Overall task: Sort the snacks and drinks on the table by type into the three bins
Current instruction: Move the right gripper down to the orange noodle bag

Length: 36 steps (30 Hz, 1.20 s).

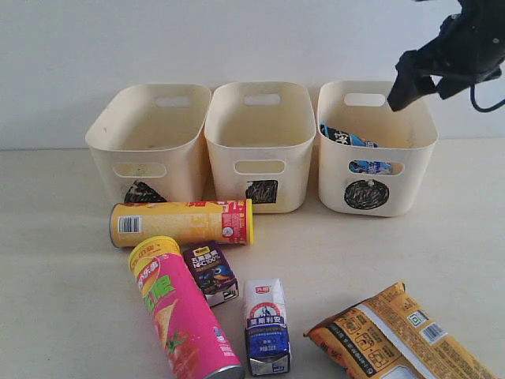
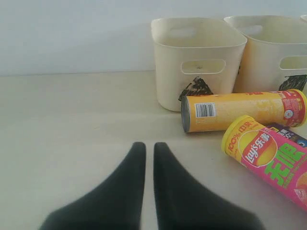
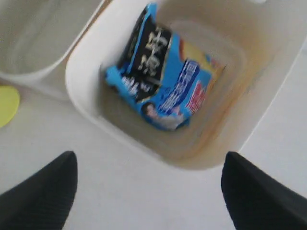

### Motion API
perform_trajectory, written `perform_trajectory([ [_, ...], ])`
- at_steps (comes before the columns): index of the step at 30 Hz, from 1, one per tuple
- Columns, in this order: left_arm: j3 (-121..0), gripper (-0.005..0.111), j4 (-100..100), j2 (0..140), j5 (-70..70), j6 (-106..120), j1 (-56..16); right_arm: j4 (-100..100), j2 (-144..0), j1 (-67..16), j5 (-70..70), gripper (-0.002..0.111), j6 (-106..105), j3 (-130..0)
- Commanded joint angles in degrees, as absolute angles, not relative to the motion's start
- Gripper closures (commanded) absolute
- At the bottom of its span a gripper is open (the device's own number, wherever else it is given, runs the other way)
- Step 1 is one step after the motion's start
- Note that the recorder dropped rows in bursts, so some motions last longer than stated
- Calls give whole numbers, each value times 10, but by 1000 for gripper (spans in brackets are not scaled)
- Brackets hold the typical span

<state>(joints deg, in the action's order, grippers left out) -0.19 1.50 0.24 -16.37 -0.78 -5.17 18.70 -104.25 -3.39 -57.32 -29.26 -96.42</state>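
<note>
The blue-white-black bag (image 3: 163, 81) lies inside the circle-marked bin (image 1: 377, 150), and my right gripper (image 3: 148, 160) hangs open and empty above that bin's front rim (image 3: 84, 91). In the exterior view the right gripper (image 1: 412, 83) is high at the back right. On the table (image 1: 63, 316) lie the yellow tube (image 1: 181, 223), the pink tube (image 1: 177, 316), the purple carton (image 1: 211, 272), the white and blue carton (image 1: 265, 325) and the orange bag (image 1: 402, 335). My left gripper (image 2: 145, 146) is shut on nothing, well above bare table short of the yellow tube (image 2: 240, 110).
The triangle bin (image 1: 150, 142) and the square bin (image 1: 260, 146) stand side by side to the left of the circle bin, both with nothing showing inside. A wall runs close behind the bins. The orange bag reaches the table's front right corner.
</note>
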Motion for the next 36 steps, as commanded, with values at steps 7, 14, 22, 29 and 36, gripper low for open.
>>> perform_trajectory([
  [7,0,101,11,0,-159,-5,-51,185,-1006,-28,-700,35,-282,-900],
  [14,0,101,11,0,-159,-5,-51,223,-943,-16,-675,35,-348,-722],
  [22,0,101,11,0,-159,-5,-51,275,-938,-5,-630,35,-364,-597],
  [29,0,101,11,0,-159,-5,-51,321,-938,-5,-593,29,-404,-521],
  [36,0,101,11,0,-159,-5,-51,321,-938,-7,-524,20,-408,-470],
])
